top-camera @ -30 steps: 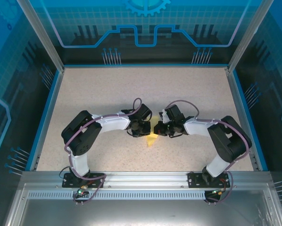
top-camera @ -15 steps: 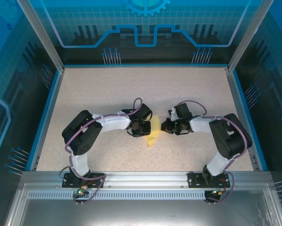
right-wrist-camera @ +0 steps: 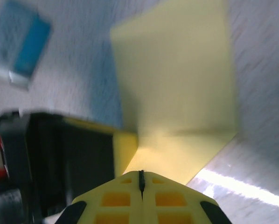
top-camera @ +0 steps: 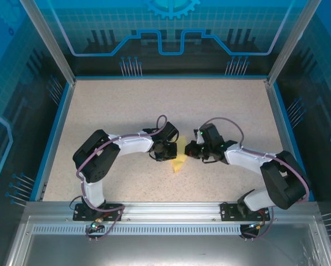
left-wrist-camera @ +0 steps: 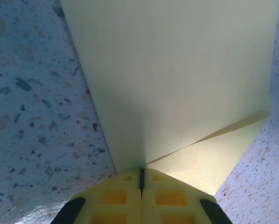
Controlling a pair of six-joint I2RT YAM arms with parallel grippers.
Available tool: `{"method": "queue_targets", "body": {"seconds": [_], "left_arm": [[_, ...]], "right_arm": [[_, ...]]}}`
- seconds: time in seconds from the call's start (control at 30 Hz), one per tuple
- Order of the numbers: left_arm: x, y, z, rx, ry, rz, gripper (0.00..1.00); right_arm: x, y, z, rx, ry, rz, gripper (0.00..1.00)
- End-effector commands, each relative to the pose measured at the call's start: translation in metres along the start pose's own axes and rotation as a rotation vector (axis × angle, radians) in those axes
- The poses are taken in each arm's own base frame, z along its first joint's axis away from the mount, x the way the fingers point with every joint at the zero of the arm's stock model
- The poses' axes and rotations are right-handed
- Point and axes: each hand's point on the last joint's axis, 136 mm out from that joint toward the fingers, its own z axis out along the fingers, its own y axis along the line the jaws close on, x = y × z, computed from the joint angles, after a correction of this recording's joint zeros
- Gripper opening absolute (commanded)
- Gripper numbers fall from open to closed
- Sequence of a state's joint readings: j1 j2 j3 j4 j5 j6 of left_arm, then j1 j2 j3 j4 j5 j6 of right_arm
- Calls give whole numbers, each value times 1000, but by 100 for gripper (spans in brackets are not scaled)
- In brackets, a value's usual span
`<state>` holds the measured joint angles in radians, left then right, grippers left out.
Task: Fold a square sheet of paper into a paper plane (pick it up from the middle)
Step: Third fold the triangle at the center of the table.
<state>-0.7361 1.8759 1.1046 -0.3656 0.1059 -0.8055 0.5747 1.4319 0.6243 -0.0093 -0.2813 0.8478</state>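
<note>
At the middle of the worktop (top-camera: 127,105), the square sheet of paper (top-camera: 179,164) lies part-folded. The left jaws pinch its edge. The right jaws are closed above it, clear of the paper. Best to anchor left and flatten the crease slowly.

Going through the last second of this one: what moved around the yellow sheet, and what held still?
The right gripper pulled away to the right from the left gripper, then edged back toward it, while its elbow swung down toward the near edge of the table. More of the square sheet of paper shows between them than at first. The left arm held still, and both grippers stayed shut, only the left one on the paper.
</note>
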Motion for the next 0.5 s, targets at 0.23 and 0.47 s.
{"method": "queue_targets", "body": {"seconds": [0.23,0.47], "left_arm": [[39,85,29,-297,118,-37,0],[39,86,28,-300,116,-39,0]], "right_arm": [[48,13,22,-34,107,67,0],[56,13,34,-30,144,59,0]]}}
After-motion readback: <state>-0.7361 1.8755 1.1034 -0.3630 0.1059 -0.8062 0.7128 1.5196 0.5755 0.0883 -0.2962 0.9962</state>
